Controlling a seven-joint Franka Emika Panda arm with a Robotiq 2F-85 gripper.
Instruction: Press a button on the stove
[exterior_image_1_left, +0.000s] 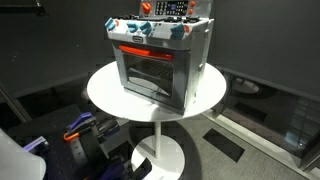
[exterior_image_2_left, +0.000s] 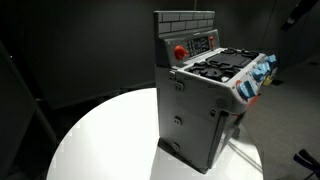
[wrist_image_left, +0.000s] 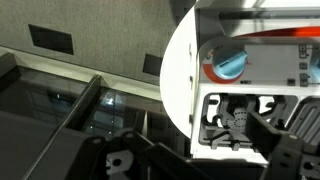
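Observation:
The stove (exterior_image_1_left: 160, 60) is a small grey toy oven with a dark glass door and a red handle bar. It stands on a round white table (exterior_image_1_left: 105, 90) and shows in both exterior views (exterior_image_2_left: 205, 100). Its upright back panel carries a red round button (exterior_image_2_left: 180, 51) and a striped control panel (exterior_image_2_left: 203, 43). The wrist view looks down on the stove top with black burners (wrist_image_left: 240, 115) and a blue knob on a red ring (wrist_image_left: 230, 62). My gripper (wrist_image_left: 205, 160) hangs above the stove, its dark fingers spread apart and empty. It is a dark shape at the top corner of an exterior view (exterior_image_2_left: 298, 14).
The table stands on a single white pedestal (exterior_image_1_left: 160, 150). Blue and purple gear (exterior_image_1_left: 80, 130) is fixed on my dark base beside it. Dark walls surround the scene. The table's edge (wrist_image_left: 175, 80) drops off to floor panels in the wrist view.

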